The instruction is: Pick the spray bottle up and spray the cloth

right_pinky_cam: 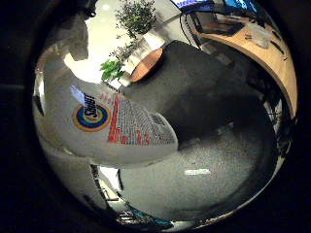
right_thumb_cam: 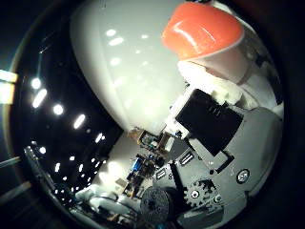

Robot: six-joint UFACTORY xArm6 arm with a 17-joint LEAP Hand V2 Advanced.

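White plastic spray bottle (right_pinky_cam: 102, 121), its printed label facing the palm, fills much of the little-finger-side view and lies close against the palm. Beyond it: grey tabletop, potted plants (right_pinky_cam: 133, 19), and a curved wooden desk (right_pinky_cam: 272, 63) carrying monitors. In the thumb-side view the bottle's white body meets the orange tip of a finger; the right hand (right_thumb_cam: 214, 129), of white and black parts, has that finger curled against the bottle, gripping it. No cloth is visible.
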